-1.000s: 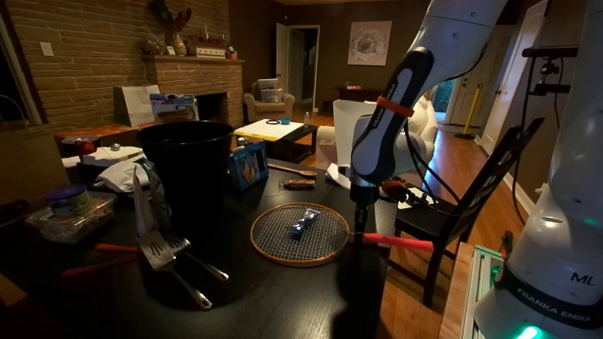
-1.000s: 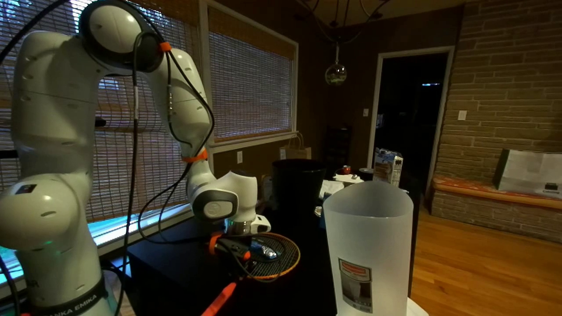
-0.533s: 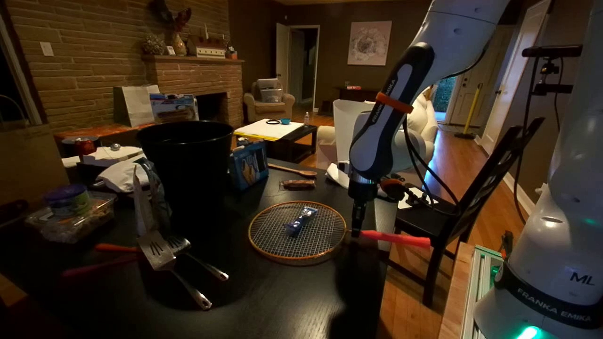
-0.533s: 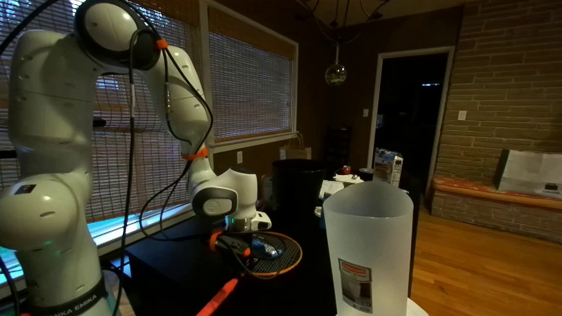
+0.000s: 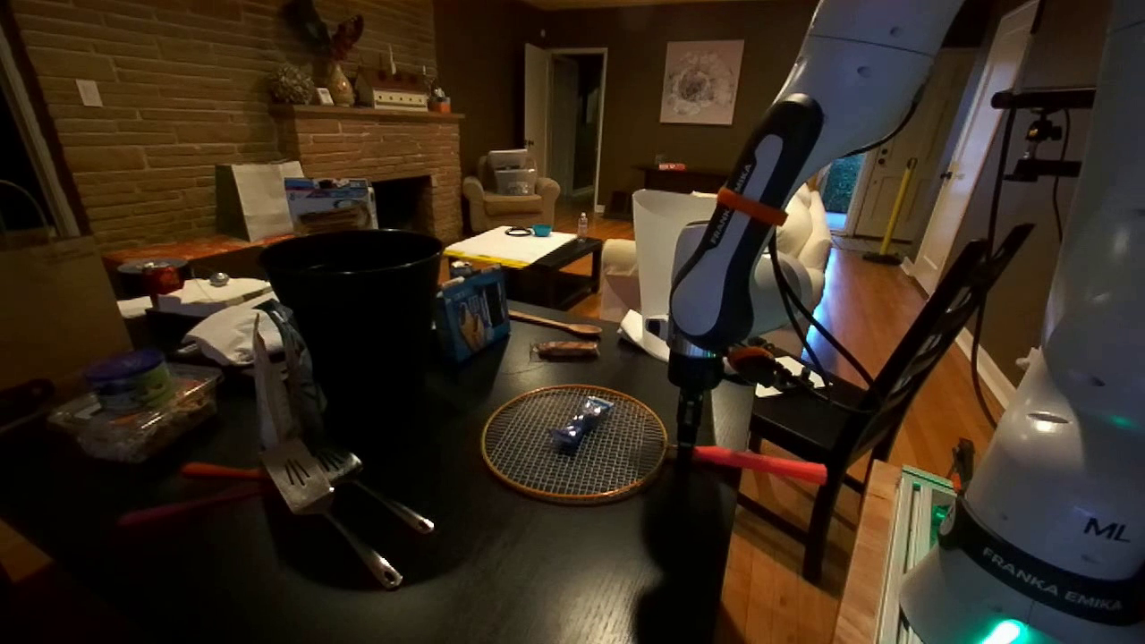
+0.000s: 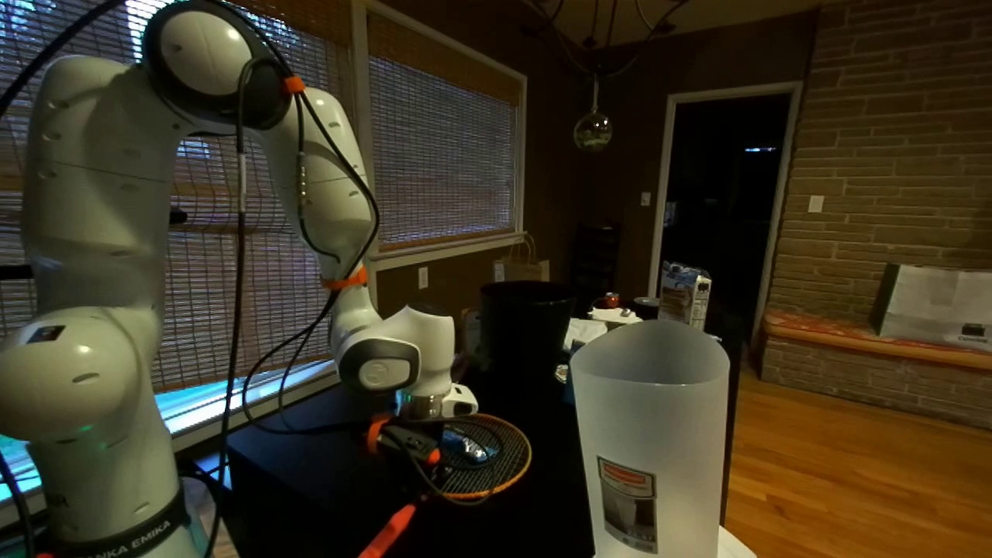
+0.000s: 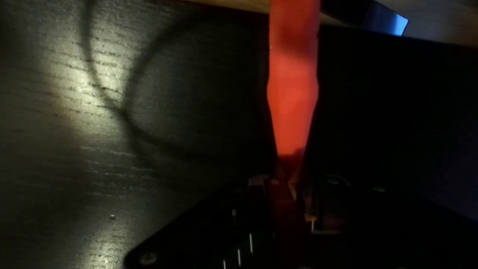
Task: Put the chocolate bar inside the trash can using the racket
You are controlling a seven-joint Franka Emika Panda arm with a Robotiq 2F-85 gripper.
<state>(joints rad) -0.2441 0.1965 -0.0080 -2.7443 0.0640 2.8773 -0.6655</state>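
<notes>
The racket (image 5: 626, 456), with its orange rim, dark mesh and red-orange handle (image 7: 293, 82), is roughly level, low over the black table. The bluish chocolate bar (image 5: 581, 425) lies on its strings; both also show in an exterior view, the racket (image 6: 508, 469) and the bar (image 6: 468, 446). My gripper (image 5: 685, 454) points down and is shut on the racket's thin shaft between head and handle. In the wrist view its dark fingertips (image 7: 289, 185) meet at the handle's narrow end. The black trash can (image 5: 358, 313) stands upright beyond the racket's head; it also shows in an exterior view (image 6: 525, 329).
Metal spatulas (image 5: 300, 478) lie near the trash can's base. A blue box (image 5: 474, 313), a wrapped brown bar (image 5: 565, 349) and a wooden spoon (image 5: 572, 329) are behind the racket. A tall white tapered container (image 6: 651, 434) stands on the table. A black chair (image 5: 823, 429) is near the handle.
My gripper and the racket shifted slightly away from the robot base, then back toward it, a little past where they were. The chocolate bar stayed in place on the strings.
</notes>
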